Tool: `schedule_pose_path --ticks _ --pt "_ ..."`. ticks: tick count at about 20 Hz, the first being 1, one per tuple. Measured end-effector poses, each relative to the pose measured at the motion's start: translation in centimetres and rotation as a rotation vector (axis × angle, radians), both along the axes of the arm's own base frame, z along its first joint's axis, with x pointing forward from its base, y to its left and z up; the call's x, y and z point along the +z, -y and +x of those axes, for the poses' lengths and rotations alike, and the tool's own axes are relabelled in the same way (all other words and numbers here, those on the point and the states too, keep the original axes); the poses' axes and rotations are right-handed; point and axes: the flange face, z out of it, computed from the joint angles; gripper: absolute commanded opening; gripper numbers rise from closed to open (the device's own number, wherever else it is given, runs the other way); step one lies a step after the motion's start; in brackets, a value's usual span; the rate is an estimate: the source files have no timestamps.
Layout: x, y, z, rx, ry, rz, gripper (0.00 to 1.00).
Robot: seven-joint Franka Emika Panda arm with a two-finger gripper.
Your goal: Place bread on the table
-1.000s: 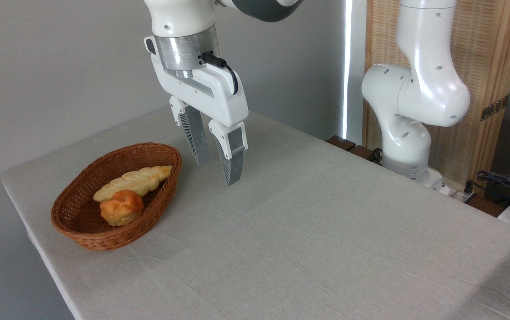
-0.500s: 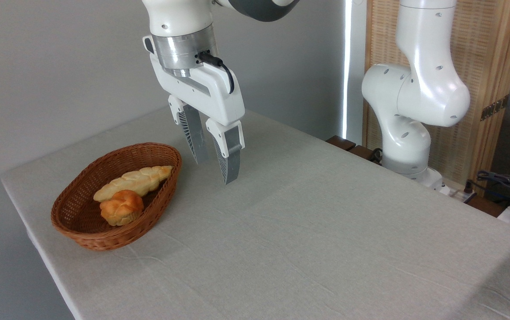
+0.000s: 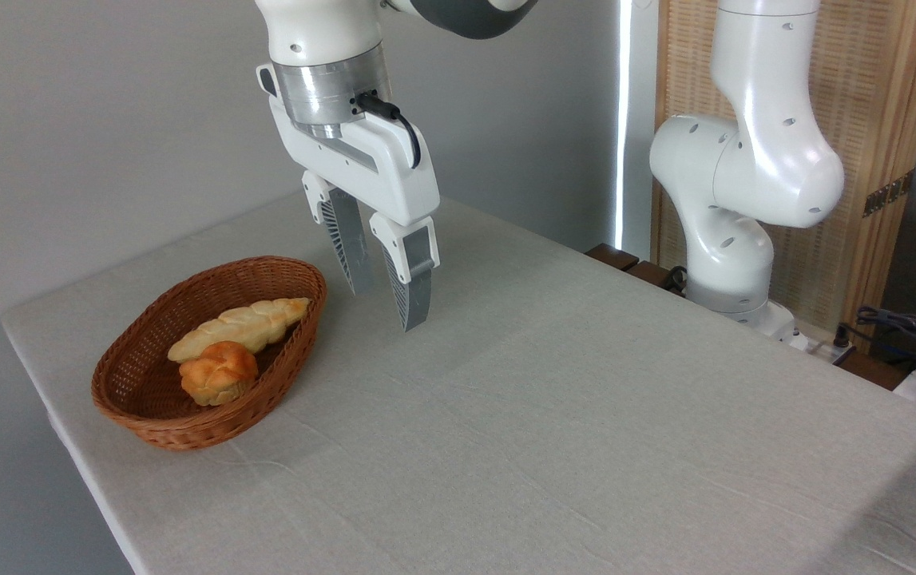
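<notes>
**A:** Status?

**B:** I've got the gripper (image 3: 388,307) hanging in the upper middle of the frame, fingers (image 3: 411,297) spread with a clear gap, nothing between them. It's above bare cloth, just right of the basket (image 3: 148,414). The bread (image 3: 218,371) sits inside the basket, lower left of the frame, touching the long pale loaf (image 3: 240,326) behind it. Nothing on the table (image 3: 585,415) yet; I'd say the pick hasn't started.

**A:** Plan for the grab?

**B:** I'll bring the tool left and toward the camera until it's centred over the bun, then come down vertically. The loaf lies against the bun's far side, so I'd turn the wrist to close across the bun's free sides, not into that contact.

**A:** Risks?

**B:** Basket rim stands high near the bun's front edge. A finger could clip the wicker and drag the basket. Bun looks soft and rounded, so I'll close gently, low on its sides, and lift straight up before translating right.
</notes>
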Motion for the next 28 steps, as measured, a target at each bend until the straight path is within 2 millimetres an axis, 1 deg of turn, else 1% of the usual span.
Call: schedule_pose_path --ticks 7,11,16,20,23,26,28 --pt "0.0 0.1 0.0 -0.002 0.0 0.0 1.0" --pt "0.0 0.9 -0.1 -0.017 -0.001 0.001 1.0" --pt "0.1 1.5 -0.2 -0.027 0.001 0.001 1.0" --pt "0.2 3.5 -0.5 -0.062 0.006 -0.006 1.0" --pt "0.0 5.1 -0.2 -0.064 0.041 -0.075 1.0" --pt "-1.2 7.0 0.3 -0.025 0.095 -0.141 1.0" --pt "-2.2 8.8 0.8 0.003 0.144 -0.164 1.0"
